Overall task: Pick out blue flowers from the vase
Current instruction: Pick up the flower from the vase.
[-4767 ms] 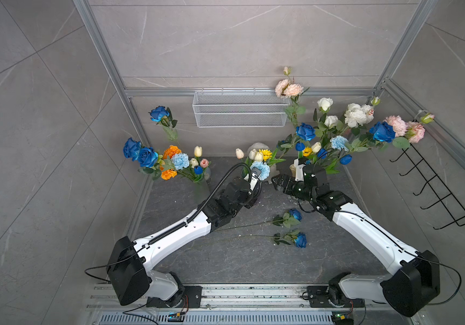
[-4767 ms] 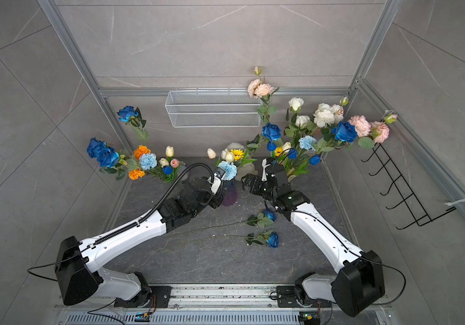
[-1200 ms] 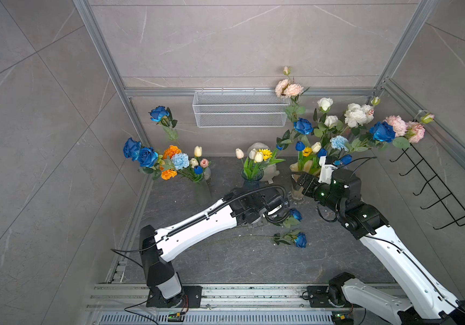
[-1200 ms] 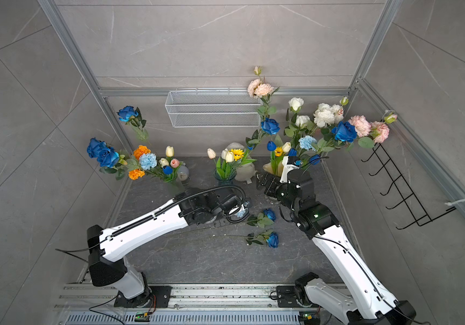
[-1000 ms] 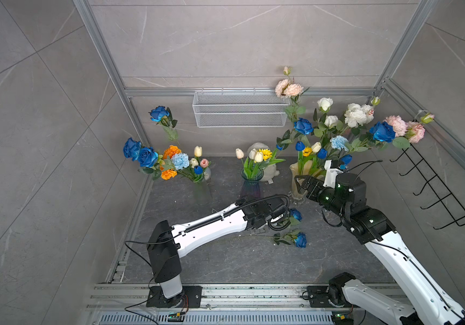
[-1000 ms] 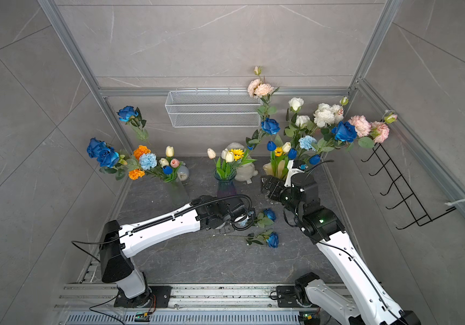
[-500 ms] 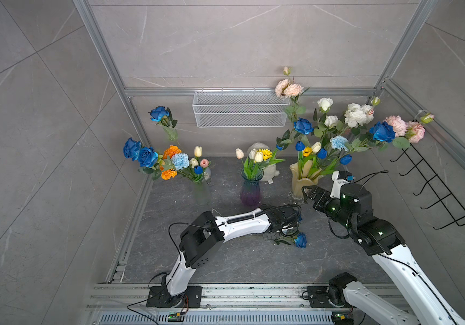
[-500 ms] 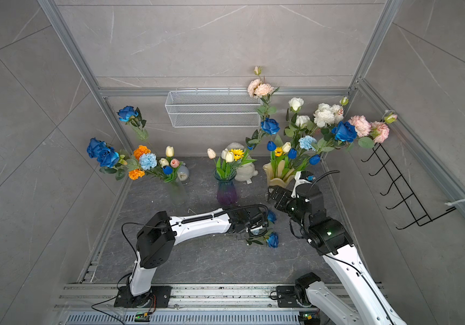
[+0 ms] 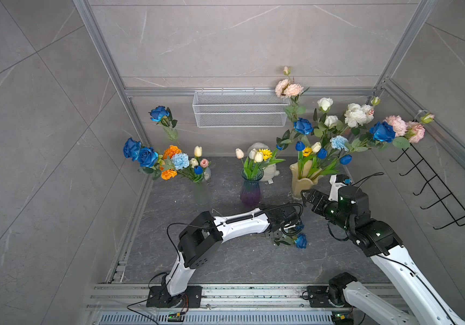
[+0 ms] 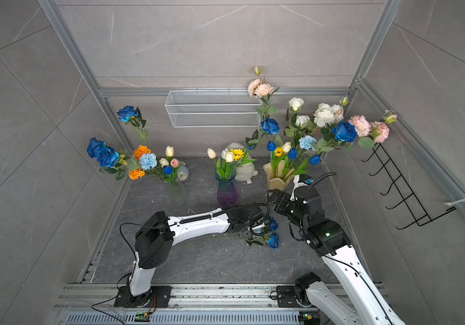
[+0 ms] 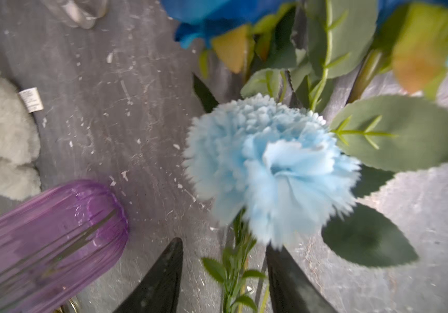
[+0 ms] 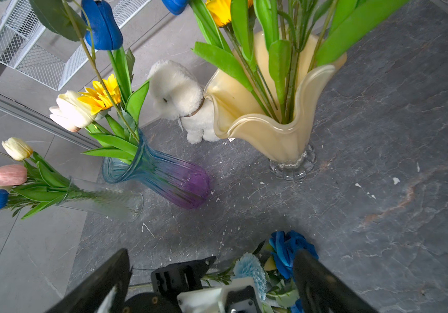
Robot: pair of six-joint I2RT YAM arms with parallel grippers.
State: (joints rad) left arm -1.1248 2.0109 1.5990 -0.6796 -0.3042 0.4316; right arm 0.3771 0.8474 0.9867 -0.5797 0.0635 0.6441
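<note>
**1.** Clear ribbed glass vase [image 9: 201,193]. Left of centre in both top views, at the left edge of the dark grey stone slab [image 9: 239,261], close to the aluminium side rail [image 9: 128,233]. Its leaning deep-blue roses [image 9: 147,156] overhang that edge toward the wall.

**2.** Blue-to-purple ribbed glass vase [image 9: 250,192]. Centre, upright, holding cream tulips and a yellow sunflower. A white plush toy [image 9: 271,171] sits just behind it.

**3.** Left gripper [image 11: 224,244]. Centre, low over the slab, fingers parted and gripping nothing. The green stem of a pale sky-blue carnation [image 11: 269,173] runs through the gap, clear of both fingers. Loose deep-blue roses [image 9: 300,241] lie on the slab just beside the carnation's head.

**4.** Bare slab. Lower centre, from the loose roses down to the aluminium front rail [image 9: 239,289], between the two arm bases.

**5.** Cream fluted glass vase [image 9: 301,183]. Right of centre, upright, near the slab's right edge. It holds tall deep-blue roses [image 9: 303,125], dark-blue tulip buds [image 9: 322,153] and a second sky-blue carnation [image 9: 338,142] among white and pink blooms that spread to the upper right.

**6.** Right gripper [image 12: 212,253]. Right of centre, hanging above the left gripper, fingers spread wide and empty.

**7.** Black wire hook rack [image 9: 436,194]. Right wall, well apart from both arms.
</note>
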